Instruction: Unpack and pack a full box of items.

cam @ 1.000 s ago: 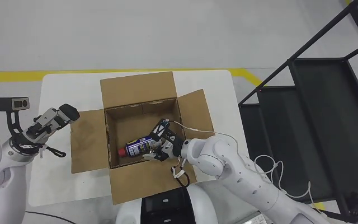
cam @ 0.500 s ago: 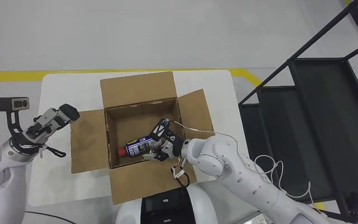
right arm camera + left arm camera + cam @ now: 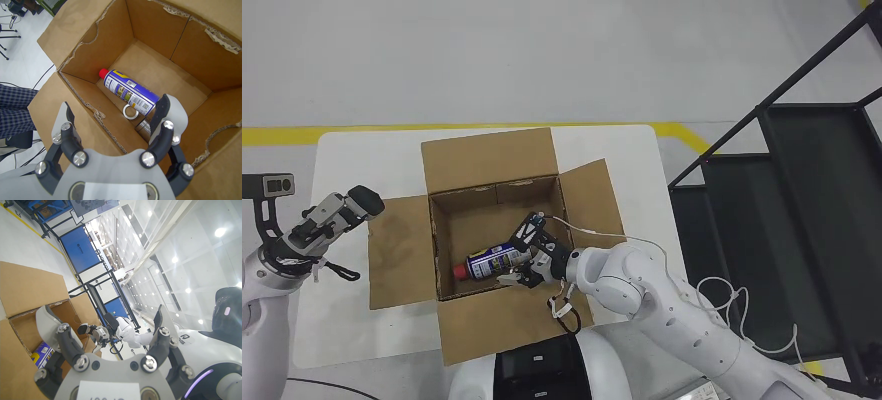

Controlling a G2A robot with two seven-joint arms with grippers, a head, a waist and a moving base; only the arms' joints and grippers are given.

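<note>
An open cardboard box (image 3: 402, 250) stands on the white table, flaps spread. Inside it a blue spray can (image 3: 487, 263) (image 3: 130, 91) with a red cap lies on its side, resting on silver metal cylinders (image 3: 129, 112) near the box wall. My right gripper (image 3: 518, 254) (image 3: 115, 111) hangs open over the box at the can's base end, with one finger pad (image 3: 160, 109) close beside the can and nothing held. My left gripper (image 3: 362, 204) (image 3: 102, 315) is open and holds nothing, out over the table left of the box; its view looks past the box wall at the can (image 3: 40, 357).
A black metal stair frame (image 3: 782, 190) stands to the right of the table. A yellow floor line (image 3: 342, 132) runs behind it. Bare white table top (image 3: 352, 310) lies left of the box and along its far side.
</note>
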